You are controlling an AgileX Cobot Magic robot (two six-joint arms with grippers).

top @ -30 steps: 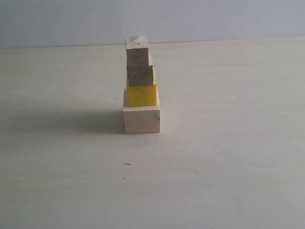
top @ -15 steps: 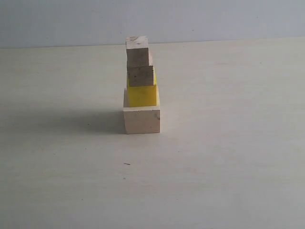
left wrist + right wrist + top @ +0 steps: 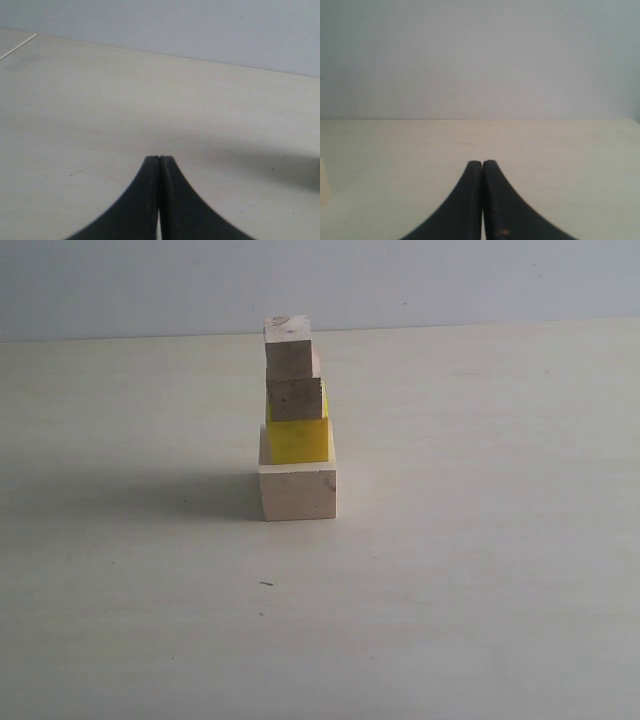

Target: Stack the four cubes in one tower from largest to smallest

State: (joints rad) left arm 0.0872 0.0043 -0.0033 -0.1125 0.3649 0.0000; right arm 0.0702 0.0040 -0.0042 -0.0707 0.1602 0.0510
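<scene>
In the exterior view the four cubes stand as one tower in the middle of the table. The largest pale wood cube (image 3: 298,493) is the base, the bright yellow cube (image 3: 298,440) rests on it, a speckled wood cube (image 3: 296,399) comes above that, and a pale wood cube (image 3: 288,349) tops it. No arm shows in that view. My left gripper (image 3: 159,158) is shut with nothing between its fingers, over bare table. My right gripper (image 3: 482,162) is shut and empty too. A pale sliver (image 3: 324,185) at the right wrist view's edge may be a cube.
The pale tabletop (image 3: 480,540) stretches around the tower to a light wall (image 3: 450,280) behind. The tower throws a shadow (image 3: 150,495) to its left. A small dark speck (image 3: 266,584) lies in front of the tower.
</scene>
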